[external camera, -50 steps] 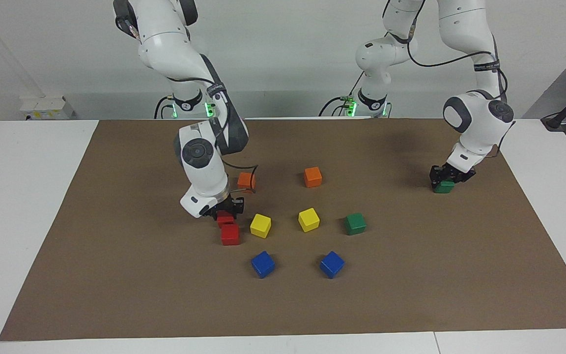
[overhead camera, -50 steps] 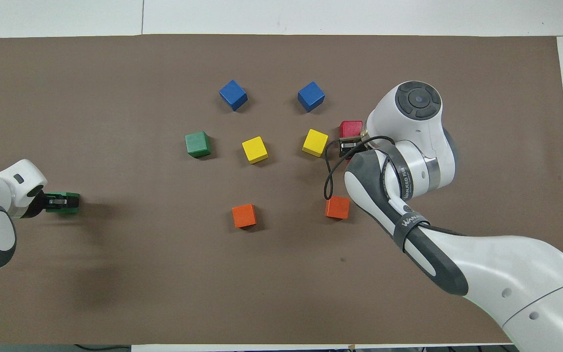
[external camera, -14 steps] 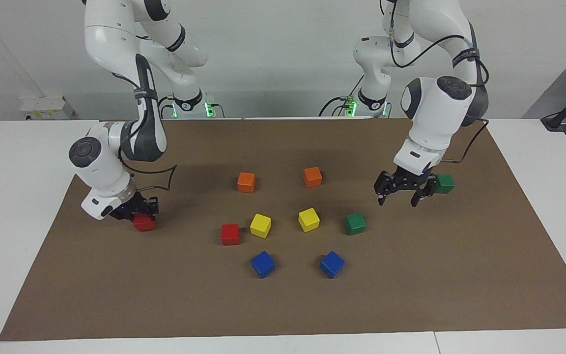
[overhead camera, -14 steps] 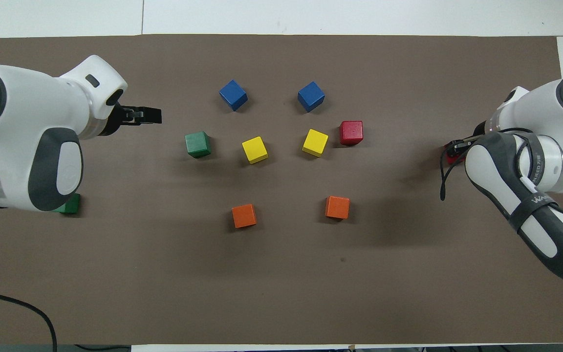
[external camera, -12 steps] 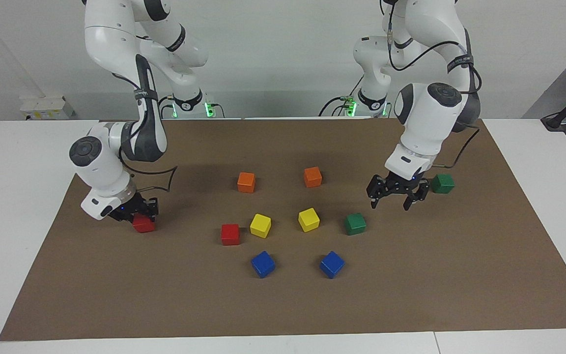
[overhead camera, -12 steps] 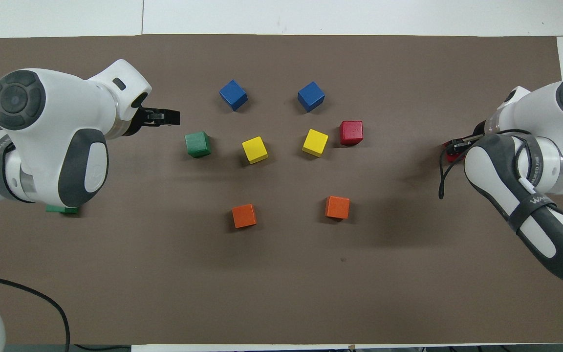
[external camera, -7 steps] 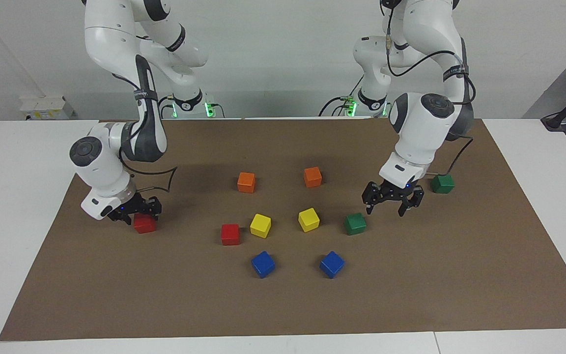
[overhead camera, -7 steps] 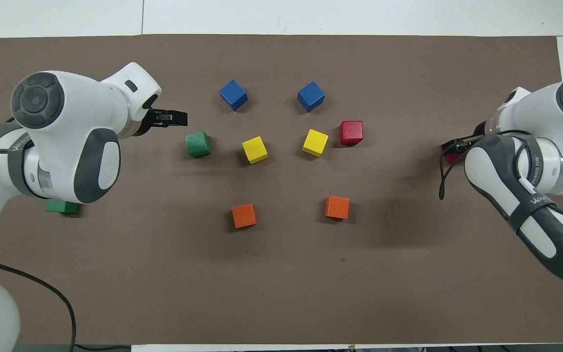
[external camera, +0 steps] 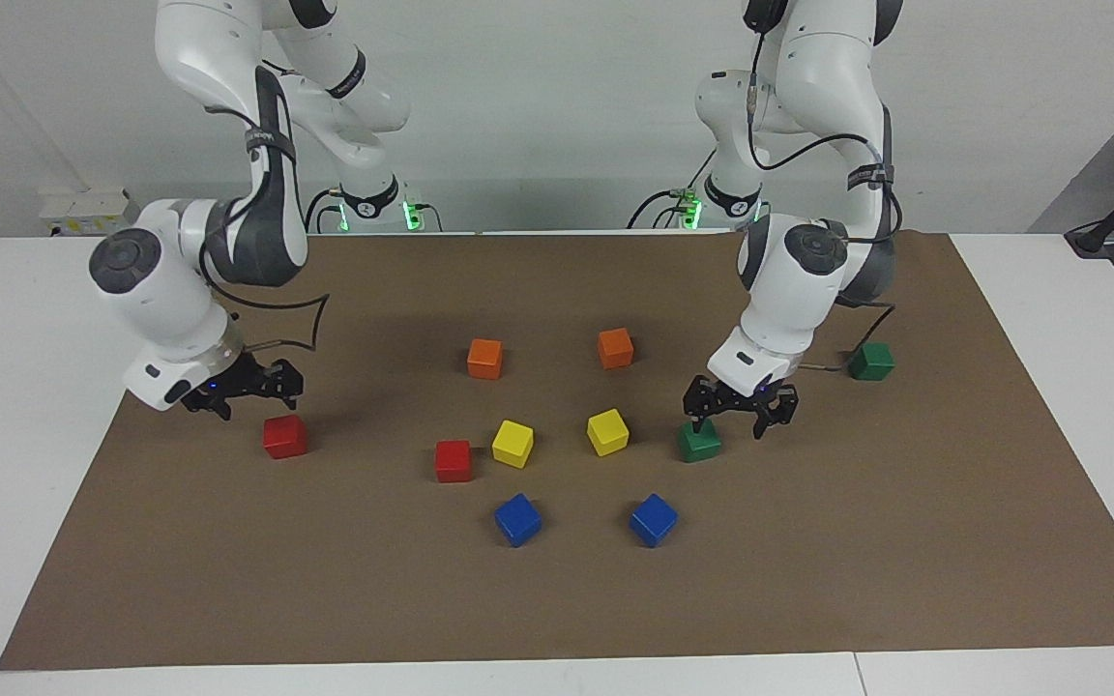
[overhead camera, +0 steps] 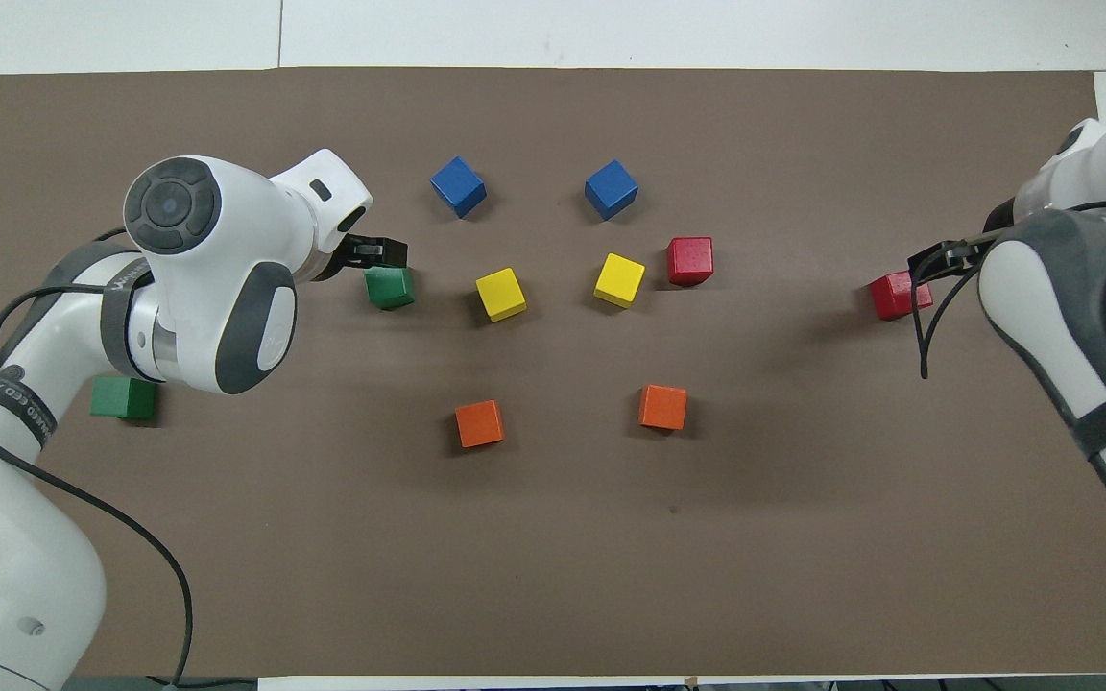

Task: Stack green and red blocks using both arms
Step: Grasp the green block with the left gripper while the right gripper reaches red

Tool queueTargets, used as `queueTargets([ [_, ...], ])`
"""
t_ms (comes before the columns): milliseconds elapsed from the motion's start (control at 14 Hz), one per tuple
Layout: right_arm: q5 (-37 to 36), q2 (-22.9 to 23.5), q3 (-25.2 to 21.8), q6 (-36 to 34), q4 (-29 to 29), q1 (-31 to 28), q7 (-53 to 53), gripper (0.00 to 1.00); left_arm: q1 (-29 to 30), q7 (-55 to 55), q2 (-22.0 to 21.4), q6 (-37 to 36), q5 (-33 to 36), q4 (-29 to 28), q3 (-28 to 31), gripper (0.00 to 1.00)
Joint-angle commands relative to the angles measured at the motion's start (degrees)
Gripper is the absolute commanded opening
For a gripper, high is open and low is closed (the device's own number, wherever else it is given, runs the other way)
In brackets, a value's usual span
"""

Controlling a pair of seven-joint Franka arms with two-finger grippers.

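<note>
left pincer (external camera: 737, 410) spread over green block (external camera: 699, 441), right pincer (external camera: 246, 387) spread

Ten small glossy cubes lay flat and apart on the counter. One green cube (external camera: 699, 441) sat beside a yellow one; the second green cube (external camera: 870, 362) lay toward the left arm's end. One red cube (external camera: 453, 460) sat beside the other yellow one; the second red cube (external camera: 284, 436) lay toward the right arm's end.
</note>
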Motion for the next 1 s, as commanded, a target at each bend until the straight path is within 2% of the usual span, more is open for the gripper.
queueTargets([
  [0, -0.5, 2.5, 0.9, -8.8, 10.8, 1.6, 3.9, 1.0, -1.4, -9.6, 1.2, -0.4, 2.1, 1.5, 1.0, 1.0],
  [143, -0.7, 4.7, 0.8, -10.9, 16.2, 6.5, 9.3, 1.0, -2.0, -10.4, 1.2, -0.4, 2.2, 1.3, 1.2, 1.0],
  [358, -0.7, 6.8, 0.8, -10.2, 17.4, 12.7, 19.1, 1.0, -2.2, -11.9, 1.3, -0.3, 2.1, 1.5, 1.2, 1.0],
  [502, -0.7, 10.8, 0.8, -10.1, 22.1, 16.4, 25.5, 1.0, -2.6, -13.5, 1.5, -0.1, 2.1, 1.6, 1.2, 1.0],
  [931, -2.3, 17.0, 0.9, -4.5, 22.1, 20.0, 31.6, 1.0, -4.1, -14.8, 2.4, 0.2, 3.5, 1.5, 1.5, 1.0],
])
